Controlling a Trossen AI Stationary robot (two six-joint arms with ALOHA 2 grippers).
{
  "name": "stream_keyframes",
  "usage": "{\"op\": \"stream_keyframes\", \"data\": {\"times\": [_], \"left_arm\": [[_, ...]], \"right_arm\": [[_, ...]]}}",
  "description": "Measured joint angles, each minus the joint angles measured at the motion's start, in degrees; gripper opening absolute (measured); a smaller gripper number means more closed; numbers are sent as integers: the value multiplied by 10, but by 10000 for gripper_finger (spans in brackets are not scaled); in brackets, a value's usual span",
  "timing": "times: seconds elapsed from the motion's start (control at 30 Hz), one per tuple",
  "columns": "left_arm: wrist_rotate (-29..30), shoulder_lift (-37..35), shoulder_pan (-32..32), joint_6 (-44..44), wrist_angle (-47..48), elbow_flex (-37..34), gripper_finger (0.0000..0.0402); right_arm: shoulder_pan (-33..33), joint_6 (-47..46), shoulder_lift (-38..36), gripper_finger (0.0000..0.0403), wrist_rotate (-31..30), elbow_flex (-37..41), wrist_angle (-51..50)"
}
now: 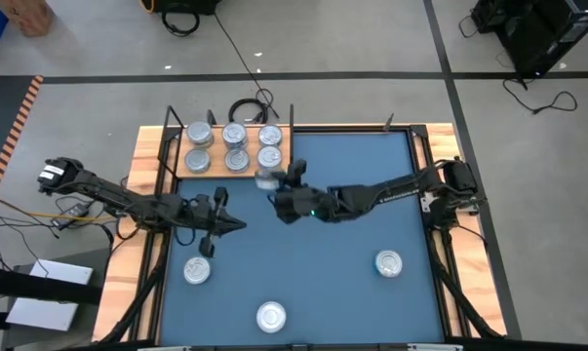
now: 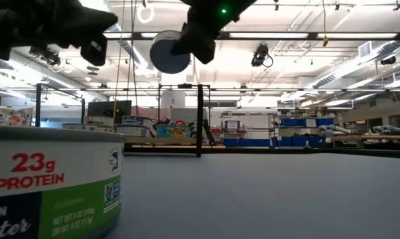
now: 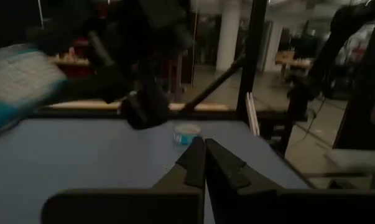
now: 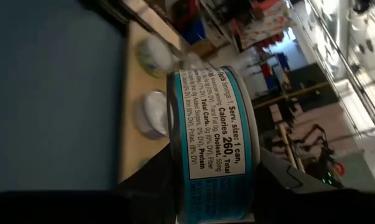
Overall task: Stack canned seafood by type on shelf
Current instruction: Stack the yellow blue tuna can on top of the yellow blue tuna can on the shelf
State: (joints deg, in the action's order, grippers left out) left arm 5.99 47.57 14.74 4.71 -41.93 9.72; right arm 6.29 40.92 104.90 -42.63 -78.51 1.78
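Near tin reads "23g PROTEIN"; held tin, "Calories 260".

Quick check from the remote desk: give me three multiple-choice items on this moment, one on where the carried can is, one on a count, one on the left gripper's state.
1. The right gripper holds its tin:
A. beside the shelf
B. at the mat's near edge
C. off the table

2. Tins lying loose on the blue mat:
A. one
B. three
C. six

3. The left gripper is:
A. wide open
B. gripping a tin
C. shut, empty

Answers: 1 A, the tin hangs by the shelf's edge. 2 B, three lie apart on the mat. 3 C, fingers meet with nothing between.
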Motion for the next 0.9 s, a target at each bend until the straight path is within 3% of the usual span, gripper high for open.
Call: {"op": "stream_keyframes", "data": {"times": [0.23, 0.53, 0.9], "left_arm": [[6, -31, 0, 0, -20, -32, 11], [6, -33, 0, -1, -20, -30, 11], [-41, -38, 0, -1, -24, -30, 11]], "right_arm": [[-49, 3, 18, 145, 3, -64, -44], [-81, 43, 143, 145, -4, -215, -116], [-127, 93, 280, 145, -103, -383, -159]]}}
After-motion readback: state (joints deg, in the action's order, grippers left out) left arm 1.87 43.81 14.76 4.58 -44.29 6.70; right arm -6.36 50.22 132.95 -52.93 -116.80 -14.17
